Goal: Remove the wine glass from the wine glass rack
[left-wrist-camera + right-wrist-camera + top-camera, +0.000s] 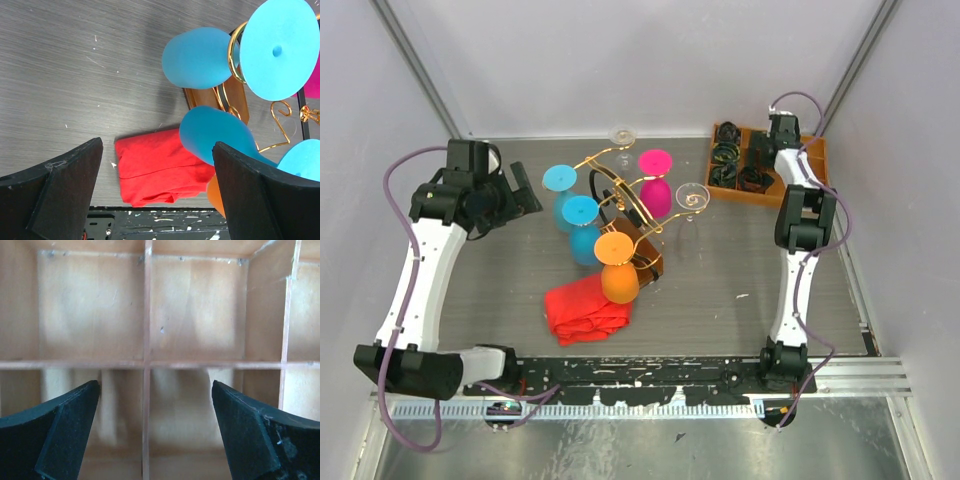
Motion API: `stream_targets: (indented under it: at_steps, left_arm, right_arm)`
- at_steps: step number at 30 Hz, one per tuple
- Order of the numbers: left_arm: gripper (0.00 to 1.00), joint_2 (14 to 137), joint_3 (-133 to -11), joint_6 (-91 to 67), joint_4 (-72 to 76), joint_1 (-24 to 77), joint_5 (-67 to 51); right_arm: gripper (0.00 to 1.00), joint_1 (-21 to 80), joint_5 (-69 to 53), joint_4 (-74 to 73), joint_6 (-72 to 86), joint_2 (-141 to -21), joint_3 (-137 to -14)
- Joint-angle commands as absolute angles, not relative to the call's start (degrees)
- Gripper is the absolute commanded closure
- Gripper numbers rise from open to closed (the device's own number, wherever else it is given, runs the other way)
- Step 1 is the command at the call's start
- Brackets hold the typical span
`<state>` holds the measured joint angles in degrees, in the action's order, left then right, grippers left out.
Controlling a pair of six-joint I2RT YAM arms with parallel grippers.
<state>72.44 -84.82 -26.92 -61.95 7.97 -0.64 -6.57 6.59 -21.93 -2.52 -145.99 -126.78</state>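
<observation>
Beside the surface's point(750, 280) left edge, the left gripper point(157, 145), jaws released, faces the gold wire wine glass rack point(630, 205); right gripper point(155, 385) over the compartmented tray, open, empty. Seemingly the approach step: next, straddle an opaque blue wine glass point(200, 57).

Left arm point(425, 270), white links with black joints: rises from its base, elbow bent, forearm angled inward. Left gripper point(525, 188) point(157, 150), black, two-finger: jaws spread wide, nothing between the fingers point(65, 190), aimed downward.

Right arm point(792, 290), same build: stretched far forward, wrist folded over. Right gripper point(778, 128) point(155, 387): jaws wide apart, empty, pointing down at a slant.
</observation>
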Motion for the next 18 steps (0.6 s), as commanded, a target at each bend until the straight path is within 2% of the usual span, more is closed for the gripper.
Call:
stream_targets:
  at_steps: [1, 8, 12, 18]
  left_arm:
    - [0.02, 70.48, -85.77, -27.6, -61.87, 7.73, -2.78]
    - [0.02, 67.18, -83.74, -29.96, -61.75, 7.73, -4.68]
    - [0.02, 67.07, -83.74, -30.54, -62.21, 7.73, -7.2]
    - [0.02, 65.95, -83.74, -30.67, -62.6, 7.71, -8.18]
  right_arm:
    - [0.0, -4.13, 6.9, -11.6, -4.82, -131.06, -120.56]
    - [0.0, 0.82, -5.88, -26.56, -1.26, -120.31, -120.19]
    - [0.0, 3.3, -8.23, -40.34, 0.92, -125.23, -129.04]
    - [0.01, 5.51, -8.85, -46.79, 2.71, -130.22, -133.3]
